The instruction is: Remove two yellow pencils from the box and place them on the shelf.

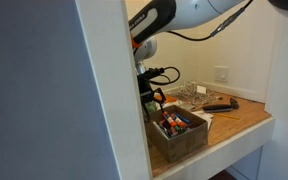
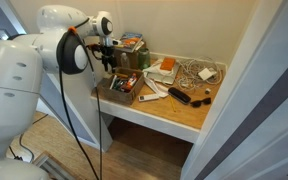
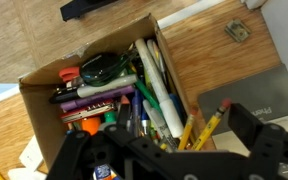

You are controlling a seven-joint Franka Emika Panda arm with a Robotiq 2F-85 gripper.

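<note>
Wrist view: gripper point(image 3: 164, 152) hangs right above the box point(image 3: 92, 52), jaws spread wide and holding nothing. We see one dark finger on each side of the near end of the box.

The yellow pencils point(image 3: 206, 124) are still in the box, directly under the gripper. They lie between the fingers, closer to the finger at the right of the picture. Both slant against the box wall with their eraser ends up. We cannot tell whether they touch that finger.

The rest of the box, ahead of the gripper, is packed with markers. Among them are a white marker point(image 3: 160, 95) and a green-capped one point(image 3: 104, 68).

The shelf point(image 3: 219, 55) shows bare wood beyond the box. A black object point(image 3: 89, 8) lies farther out from the gripper.

In both exterior views the gripper point(image 2: 112, 66) sits over the box point(image 2: 119, 93), which stands on the shelf point(image 2: 174, 113). A loose tangle of white cables lies well beyond it.
</note>
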